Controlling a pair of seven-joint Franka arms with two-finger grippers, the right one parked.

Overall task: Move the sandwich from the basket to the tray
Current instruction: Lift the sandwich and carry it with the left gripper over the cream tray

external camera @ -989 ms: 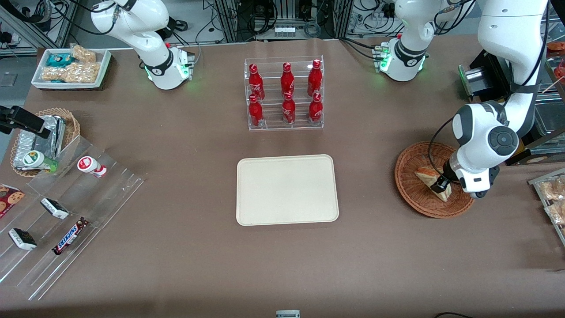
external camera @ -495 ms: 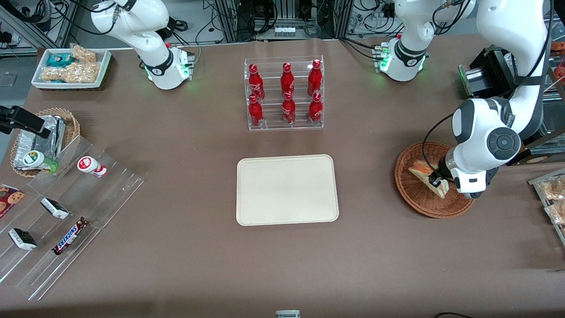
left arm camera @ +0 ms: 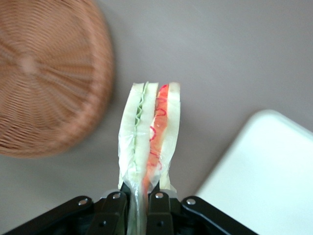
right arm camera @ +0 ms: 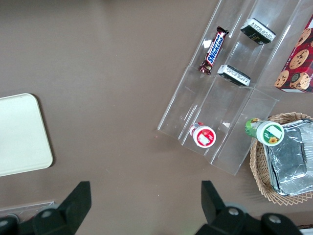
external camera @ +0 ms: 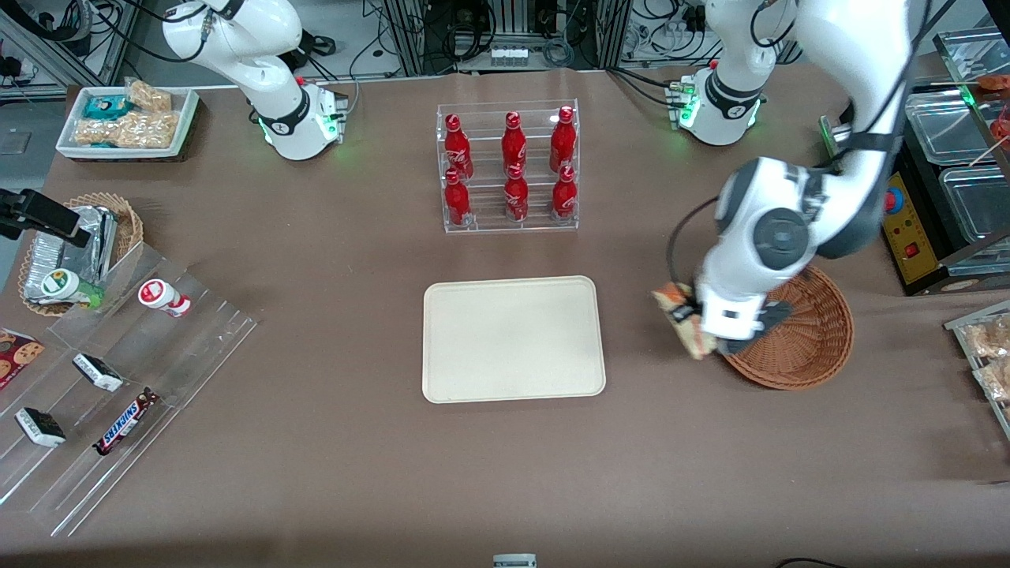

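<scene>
My left gripper [external camera: 693, 322] is shut on the sandwich [external camera: 683, 319], a wrapped wedge of pale bread with green and red-orange filling, and holds it in the air over the bare table between the basket [external camera: 813, 347] and the tray [external camera: 513, 339]. In the left wrist view the sandwich [left arm camera: 149, 134] stands out from between the black fingers [left arm camera: 159, 210], with the reddish-brown woven basket [left arm camera: 44, 73] on one side and a corner of the cream tray [left arm camera: 266, 171] on the other. The basket holds nothing else that shows. The tray is bare.
A clear rack of red bottles [external camera: 509, 167] stands farther from the front camera than the tray. Toward the parked arm's end lie clear acrylic racks with snack bars [external camera: 118, 379], a smaller wicker basket with foil packets [external camera: 79, 244] and a white bin of snacks [external camera: 126, 118].
My gripper has lifted the sandwich out of the basket and carried it toward the tray. The arm's wrist has swung along with it, uncovering the basket.
</scene>
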